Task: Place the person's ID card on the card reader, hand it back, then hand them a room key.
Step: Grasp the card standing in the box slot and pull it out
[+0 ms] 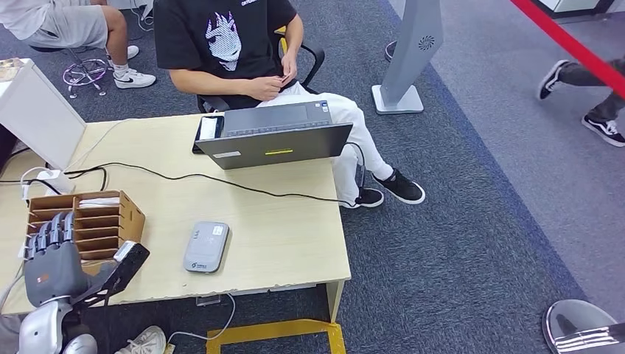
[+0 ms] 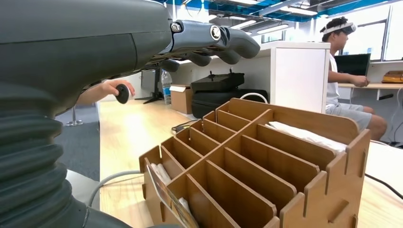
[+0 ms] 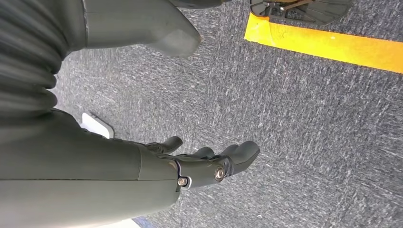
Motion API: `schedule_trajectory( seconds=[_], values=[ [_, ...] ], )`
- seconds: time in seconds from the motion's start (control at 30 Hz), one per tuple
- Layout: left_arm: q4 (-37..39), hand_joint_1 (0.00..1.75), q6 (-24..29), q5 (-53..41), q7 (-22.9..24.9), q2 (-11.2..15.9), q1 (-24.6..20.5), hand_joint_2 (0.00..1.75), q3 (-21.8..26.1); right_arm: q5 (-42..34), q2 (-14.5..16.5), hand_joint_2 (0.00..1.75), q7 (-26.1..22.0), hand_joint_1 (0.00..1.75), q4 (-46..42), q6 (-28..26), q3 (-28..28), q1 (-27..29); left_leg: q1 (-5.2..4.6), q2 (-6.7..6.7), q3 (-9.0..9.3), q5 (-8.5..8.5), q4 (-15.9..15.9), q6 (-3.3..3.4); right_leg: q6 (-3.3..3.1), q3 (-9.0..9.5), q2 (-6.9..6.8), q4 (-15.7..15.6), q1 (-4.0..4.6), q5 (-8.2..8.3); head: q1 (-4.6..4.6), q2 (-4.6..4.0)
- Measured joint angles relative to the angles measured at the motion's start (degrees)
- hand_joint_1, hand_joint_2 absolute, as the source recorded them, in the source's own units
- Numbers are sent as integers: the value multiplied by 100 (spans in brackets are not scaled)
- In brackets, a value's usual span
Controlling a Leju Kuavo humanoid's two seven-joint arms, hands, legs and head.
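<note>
The grey card reader (image 1: pixel 206 247) lies flat on the wooden table (image 1: pixel 295 228), near its front edge. A seated person in a black shirt (image 1: pixel 221 37) holds a small card (image 1: pixel 284 77) in both hands behind the laptop. My left hand (image 1: pixel 51 258) hovers at the front left over the wooden slotted organizer (image 1: pixel 110 217), fingers spread and holding nothing. In the left wrist view its fingers (image 2: pixel 214 40) reach above the organizer (image 2: pixel 266 156), which has cards (image 2: pixel 166 192) in a near slot. My right hand (image 3: pixel 209 164) hangs open over the carpet.
An open grey laptop (image 1: pixel 273 136) stands at the table's far edge. A black cable (image 1: pixel 221 181) runs across the table. A white box (image 1: pixel 37 110) stands at the far left. Yellow floor tape (image 1: pixel 273 332) lies below the table. Other people's legs are at the far right (image 1: pixel 589 96).
</note>
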Motion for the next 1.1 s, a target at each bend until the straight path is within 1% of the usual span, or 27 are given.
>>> schedule_trajectory(
  seconds=[0.23,0.4,0.5,0.63,0.87,1.0,1.1],
  values=[
    [15,0,-28,105,-38,-42,19,175,-22,16,0,175,0,0,1,0,-19,18,0,0,0,0,0,0,0,1,0,0,0,0,0,0],
    [10,0,-401,518,-270,-73,129,175,-131,16,0,175,2,0,1,0,-67,33,-1,0,-1,0,0,0,0,1,0,0,0,0,0,0],
    [-39,0,-539,597,-297,-70,266,175,-223,16,0,175,1,0,1,0,-104,46,-1,1,-1,0,0,0,0,0,1,0,0,0,0,0],
    [-136,0,-661,596,-153,-13,376,175,-281,16,0,175,5,0,0,10,-136,50,0,1,-2,-1,0,0,0,-1,1,0,0,-1,-1,0],
    [-232,0,-768,577,36,84,380,175,-293,20,0,175,56,0,-2,17,-185,48,1,0,-1,1,-1,-1,0,1,0,1,1,0,-1,0],
    [-260,0,-818,577,110,181,399,175,-293,45,-2,175,78,0,-2,17,-220,48,1,0,-1,1,-1,-1,0,1,0,2,0,0,0,0],
    [-279,0,-949,519,191,273,410,175,-295,67,-4,175,98,0,-2,17,-241,48,1,0,-2,1,-1,-1,0,1,0,2,0,0,0,0]
  ],
)
